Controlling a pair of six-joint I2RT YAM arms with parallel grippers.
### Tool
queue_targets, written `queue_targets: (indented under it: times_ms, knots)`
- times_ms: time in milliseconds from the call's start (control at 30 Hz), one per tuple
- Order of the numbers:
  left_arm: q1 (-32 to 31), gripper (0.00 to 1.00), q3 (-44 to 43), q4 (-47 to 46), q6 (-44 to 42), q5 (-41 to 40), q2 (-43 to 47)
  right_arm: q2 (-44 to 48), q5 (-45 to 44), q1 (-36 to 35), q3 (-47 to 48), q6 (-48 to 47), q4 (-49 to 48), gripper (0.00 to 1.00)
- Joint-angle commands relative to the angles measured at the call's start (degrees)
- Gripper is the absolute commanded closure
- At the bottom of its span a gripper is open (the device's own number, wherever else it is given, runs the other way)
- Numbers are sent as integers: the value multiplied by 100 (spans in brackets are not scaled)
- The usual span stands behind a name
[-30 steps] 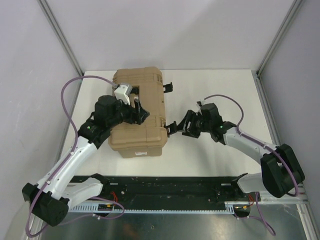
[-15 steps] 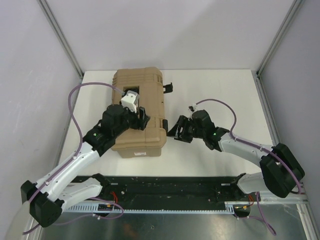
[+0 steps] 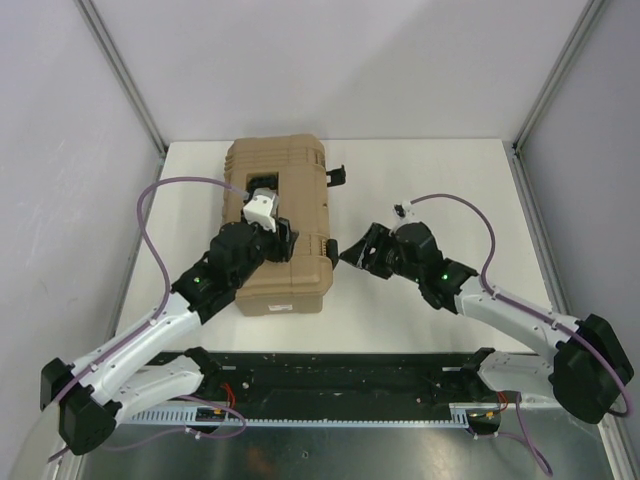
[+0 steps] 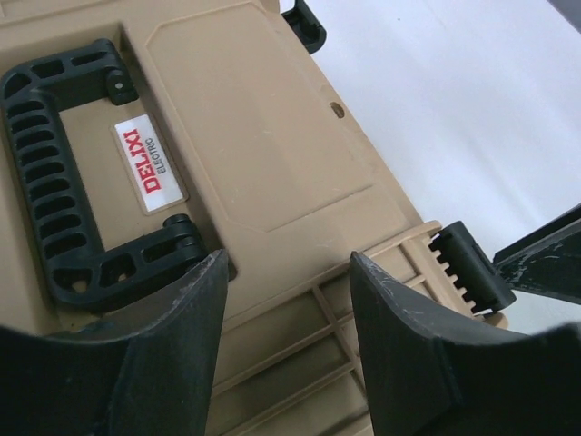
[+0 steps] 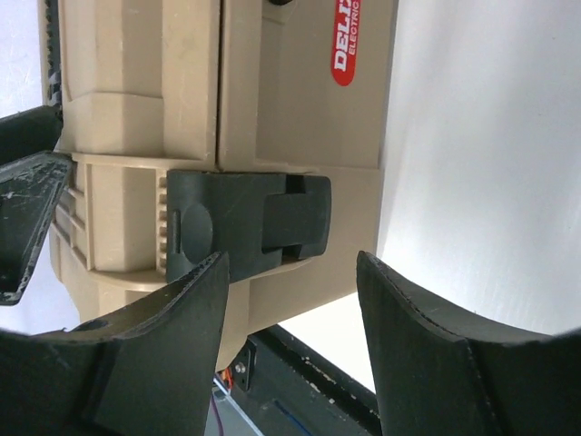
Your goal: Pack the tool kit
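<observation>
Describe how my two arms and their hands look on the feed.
The left arm and right arm match: white links, black joints, a small green light near each wrist, a loose purple cable looping alongside. The left hand and right hand each have two broad black fingers, scuffed and scratched at the tips.

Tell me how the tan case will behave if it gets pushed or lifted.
The tan case looks rigid: ribbed hard plastic, so it should not flex. It lies flat and wide on the table, so it will probably slide rather than tip or roll. Smooth walls may be slippery; the black handle seems the surer hold.
</observation>
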State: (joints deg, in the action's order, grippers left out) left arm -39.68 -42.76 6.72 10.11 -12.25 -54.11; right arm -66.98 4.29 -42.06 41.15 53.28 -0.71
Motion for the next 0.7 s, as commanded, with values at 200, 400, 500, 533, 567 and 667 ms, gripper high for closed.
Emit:
queue_targets:
  times_ms: [200,400,500,533,567,667]
  knots:
    - [-358,46,573,2007,870,321,-993,-323,280,-14,63,-87,-968,37]
    - [-642,49,644,2009,1183,234,-1329,-560,515,-19,52,-4,-1553,38]
    - [-680,51,669,2009,1340,275,-1465,-600,573,-21,50,33,-1612,38]
    - [-685,51,675,2009,1390,275,-1486,-590,586,-12,47,47,-1623,38]
    - [-687,51,692,2009,1438,276,-1505,-567,592,10,40,71,-1637,38]
    - [-684,53,706,1999,1536,292,-1579,-452,529,149,-76,298,-1727,36]
